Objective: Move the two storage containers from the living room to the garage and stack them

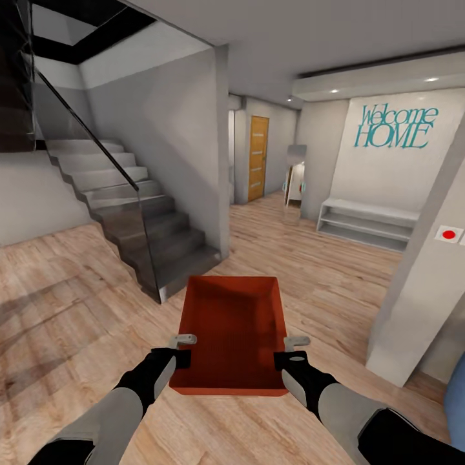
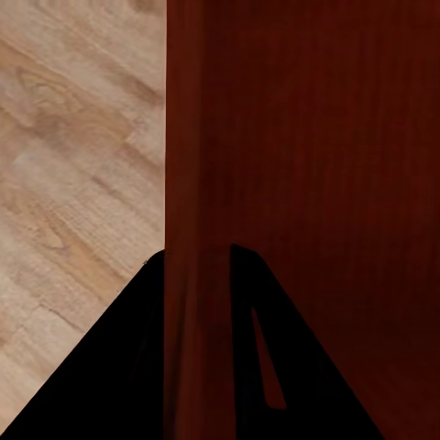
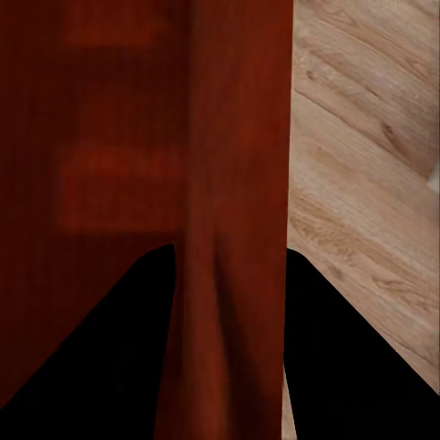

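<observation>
Carrying one orange-red bin [image 1: 231, 332] level between both arms above the wood floor [image 1: 77, 303]; left gripper [image 1: 183, 340] clamps its left wall, right gripper [image 1: 296, 341] its right wall, jaws closed on the rims; keep grips even and steer toward the orange door [image 1: 258, 158], clear of the stairs [image 1: 135, 219].

Home entry hall: staircase [image 1: 129, 213], "Welcome HOME" lettering [image 1: 395, 126], plank floor [image 1: 64, 310].

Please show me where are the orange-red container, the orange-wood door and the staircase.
orange-red container [image 1: 232, 323], head view, on its inner bottom.
orange-wood door [image 1: 258, 158], head view, on the middle of its panel.
staircase [image 1: 139, 223], head view, on a middle step.
</observation>
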